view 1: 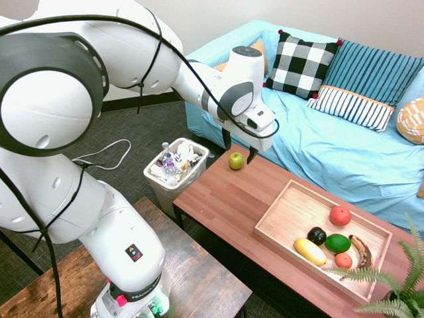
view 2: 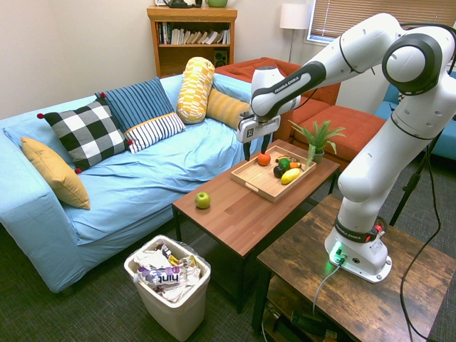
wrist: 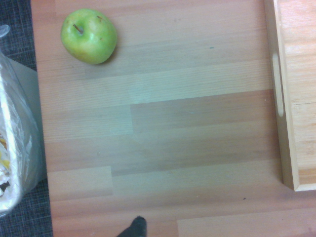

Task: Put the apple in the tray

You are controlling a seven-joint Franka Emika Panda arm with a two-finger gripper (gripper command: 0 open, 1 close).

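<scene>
The yellow-green apple (view 1: 236, 160) (view 2: 203, 200) (wrist: 89, 35) stands alone on the reddish wooden coffee table (view 1: 225, 199), near the end by the sofa and waste bin. The light wooden tray (view 1: 295, 213) (view 2: 256, 178) (wrist: 284, 98) lies on the table's other half and holds several fruits. My gripper (view 1: 239, 149) (view 2: 254, 150) hangs open well above the table, between the apple and the tray, with nothing between its fingers. It touches neither.
A white waste bin (view 1: 175, 165) (view 2: 169, 278) full of wrappers stands on the floor at the table's apple end. The blue sofa (view 1: 331, 146) with cushions runs along the far side. A potted fern (view 1: 397, 278) (view 2: 318, 135) stands beyond the tray.
</scene>
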